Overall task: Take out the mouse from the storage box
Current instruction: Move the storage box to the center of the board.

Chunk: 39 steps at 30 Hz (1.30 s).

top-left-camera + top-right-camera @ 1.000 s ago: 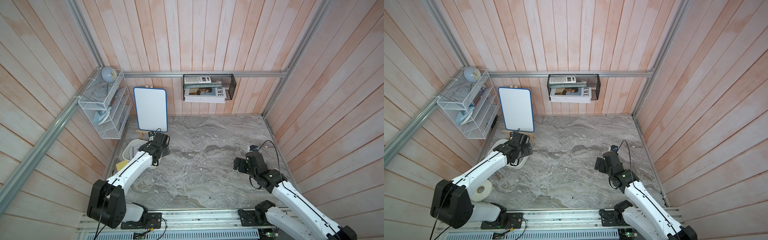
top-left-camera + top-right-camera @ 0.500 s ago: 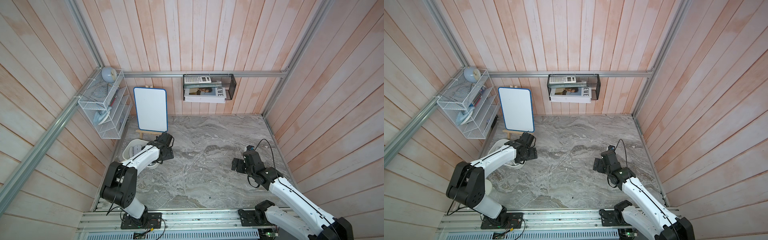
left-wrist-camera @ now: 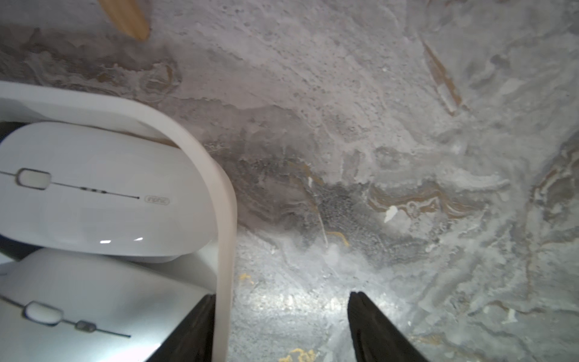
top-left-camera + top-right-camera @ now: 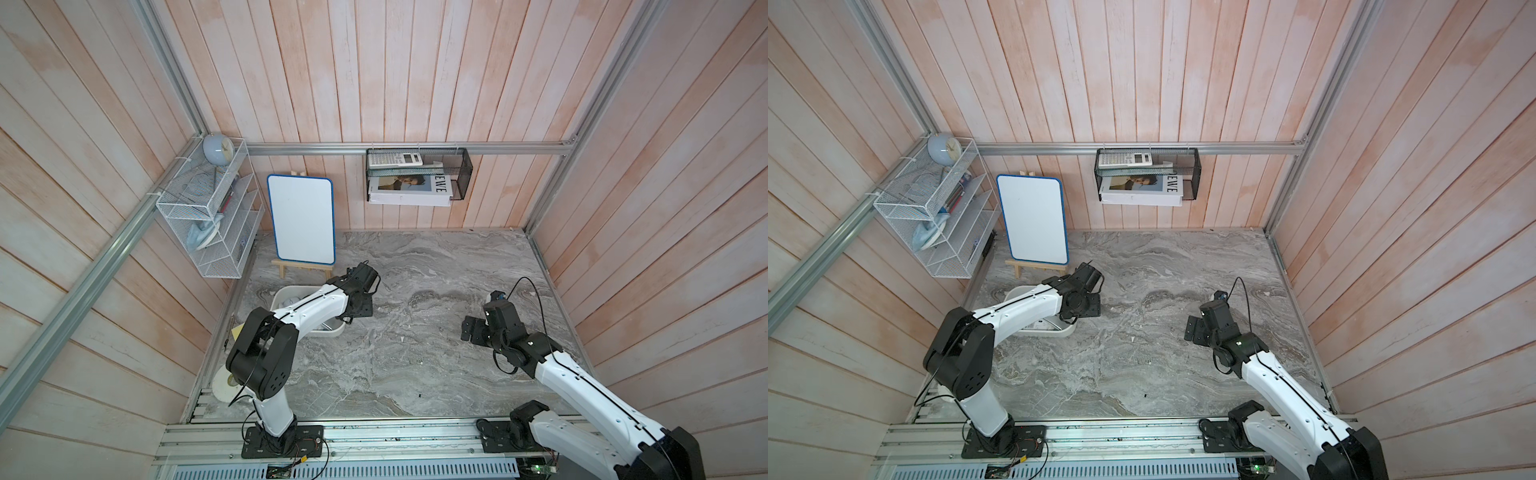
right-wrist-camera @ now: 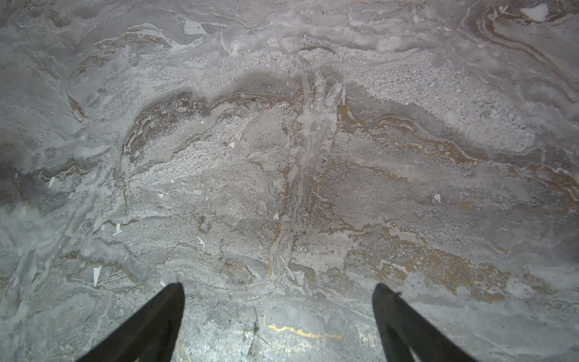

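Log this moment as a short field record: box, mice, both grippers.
storage box: white tub on the marble table, near its left edge
mice: logo-marked white mouse and second white mouse, both inside the box
left gripper: open, jaws straddling the box rim, nothing held
right gripper: open above bare table, nothing held

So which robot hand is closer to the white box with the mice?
Left. The left gripper straddles the storage box rim, half inside and half outside. The right gripper hangs over the table, far across from the box.
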Each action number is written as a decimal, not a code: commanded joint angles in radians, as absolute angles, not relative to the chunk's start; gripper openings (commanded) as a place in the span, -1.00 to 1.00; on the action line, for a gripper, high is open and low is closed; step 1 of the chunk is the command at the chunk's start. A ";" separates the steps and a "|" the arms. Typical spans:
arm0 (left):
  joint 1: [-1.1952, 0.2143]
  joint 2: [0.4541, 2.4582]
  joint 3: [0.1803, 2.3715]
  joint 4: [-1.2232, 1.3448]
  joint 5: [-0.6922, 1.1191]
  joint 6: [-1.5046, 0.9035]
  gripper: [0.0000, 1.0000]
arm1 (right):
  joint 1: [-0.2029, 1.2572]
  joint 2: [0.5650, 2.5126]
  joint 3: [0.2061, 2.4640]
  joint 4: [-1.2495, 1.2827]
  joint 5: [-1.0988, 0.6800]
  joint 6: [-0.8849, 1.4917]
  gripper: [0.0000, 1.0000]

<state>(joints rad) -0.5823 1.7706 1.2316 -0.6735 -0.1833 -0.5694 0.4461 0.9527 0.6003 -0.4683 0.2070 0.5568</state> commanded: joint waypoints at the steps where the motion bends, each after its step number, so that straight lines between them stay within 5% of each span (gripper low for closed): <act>1: -0.654 1.803 1.295 -0.647 -0.111 -0.596 0.39 | 0.442 0.953 0.620 -0.471 0.199 0.563 0.96; 11: -0.698 1.661 1.280 -0.683 -0.133 -0.599 0.47 | 0.443 0.967 0.633 -0.472 0.160 0.584 0.96; 20: -0.144 1.226 0.880 -0.614 -0.051 -0.695 0.59 | 0.507 1.080 0.705 -0.386 0.069 0.630 0.95; 25: 0.095 1.161 0.750 -0.529 0.079 -0.732 0.62 | 0.621 1.253 0.811 -0.347 0.076 0.653 0.96; 39: 0.119 1.306 0.685 -0.291 0.291 -0.711 0.63 | 0.799 1.728 1.145 -0.248 -0.071 0.748 0.96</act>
<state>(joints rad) 0.1295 1.2911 0.7052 -0.3809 0.2192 -0.7113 0.7910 1.6806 1.1027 -0.2810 -0.0044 0.7071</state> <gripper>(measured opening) 0.814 0.978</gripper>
